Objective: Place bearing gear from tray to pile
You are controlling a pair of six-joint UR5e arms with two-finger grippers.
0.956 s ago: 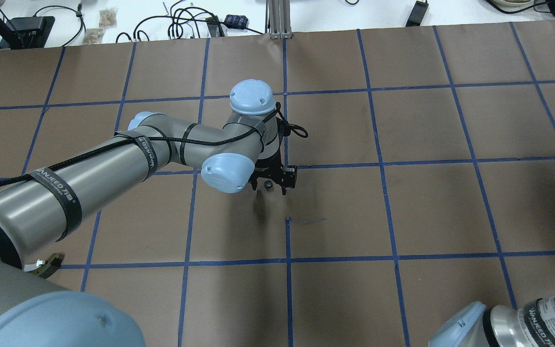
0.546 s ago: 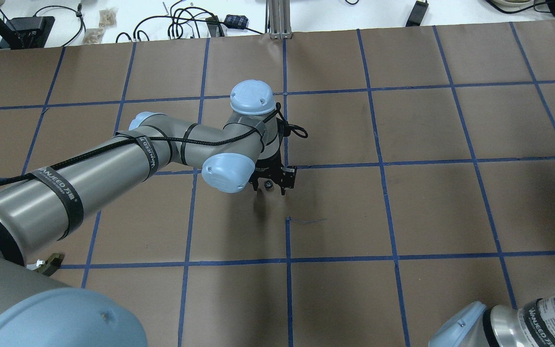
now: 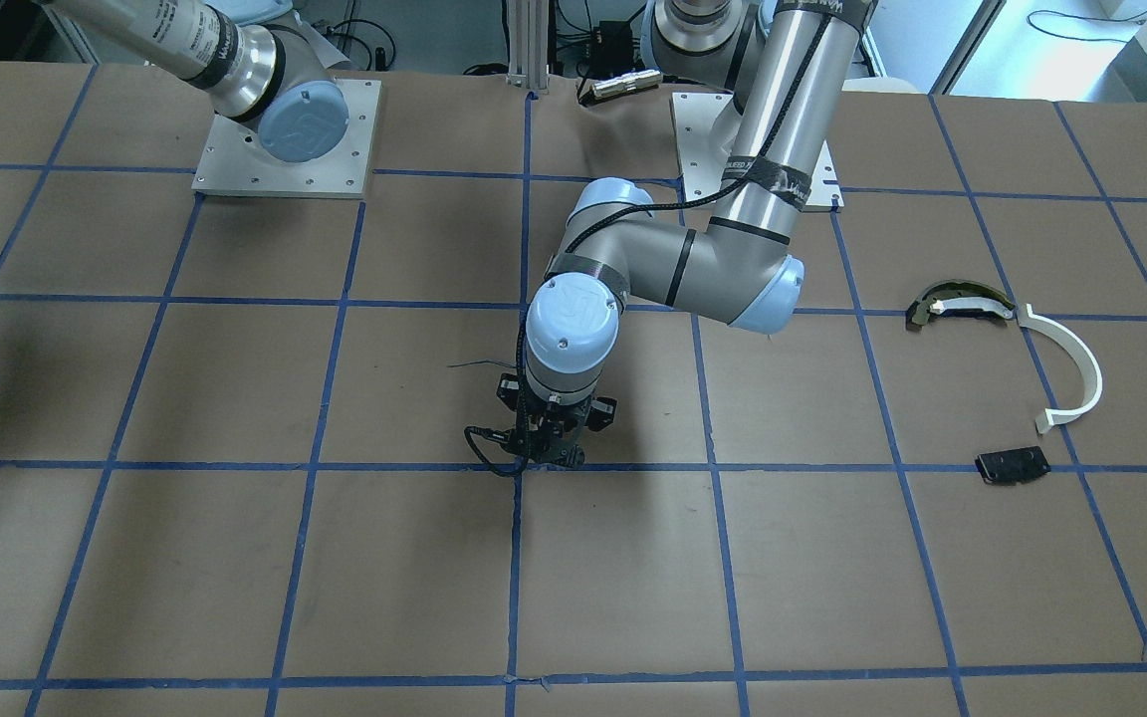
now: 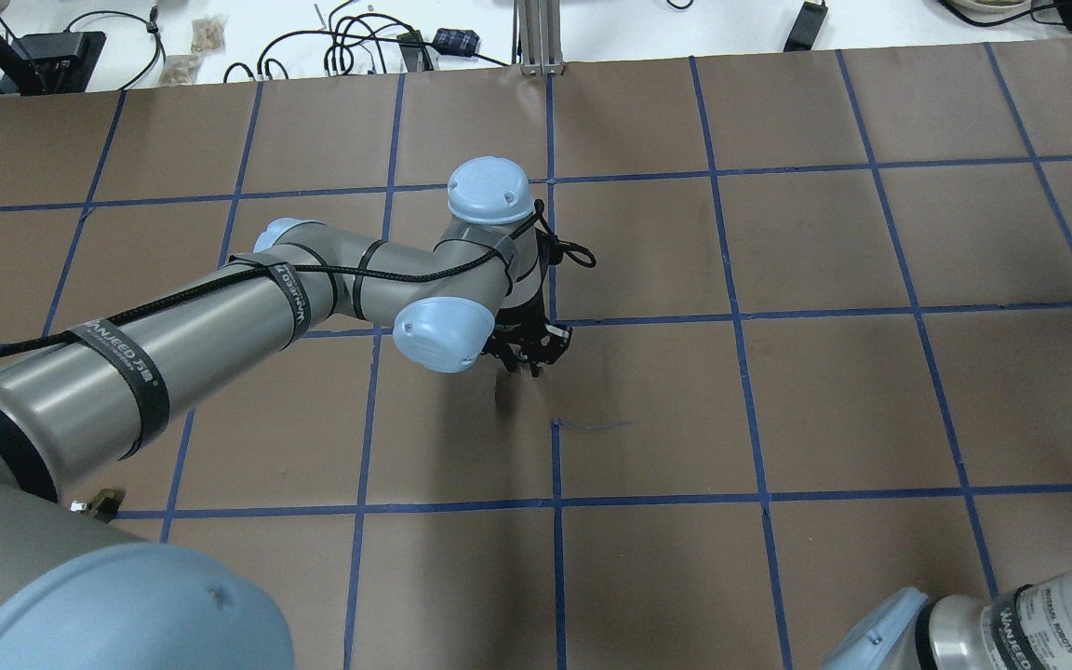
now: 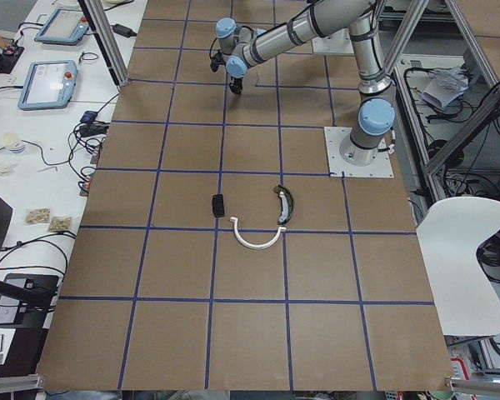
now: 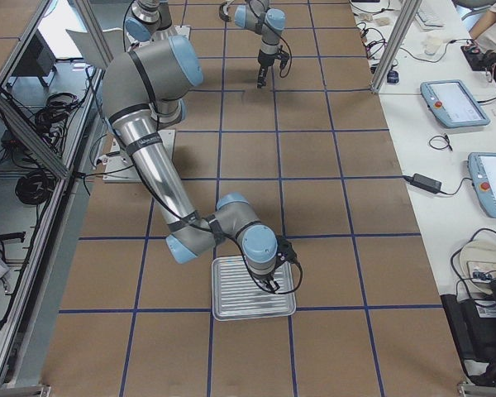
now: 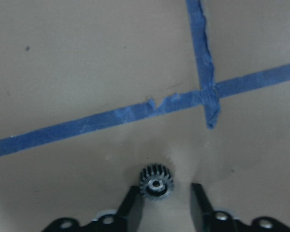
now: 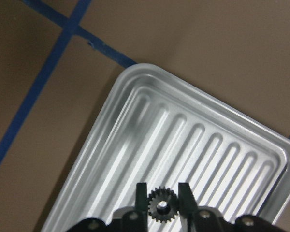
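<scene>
- Your left gripper [image 7: 166,191]: fingers spread around small dark toothed gear [image 7: 156,182].
- Your right gripper [image 8: 163,188]: fingers pinch second dark toothed gear [image 8: 160,203] above ribbed silver tray [image 8: 150,121].

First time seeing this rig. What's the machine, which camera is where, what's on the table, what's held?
Two robot arms work at a brown table gridded with blue tape. Two cameras look down, one from behind the robot, one facing it; two look from the table's ends; one rides on each wrist. At mid-table the left gripper straddles a small gear that seems to lie on the paper: one finger touches it, the other stands clear. The right gripper appears to pinch a second gear above a ribbed metal tray. On the robot's left lie a white half-ring, a dark curved piece and a black plate.
</scene>
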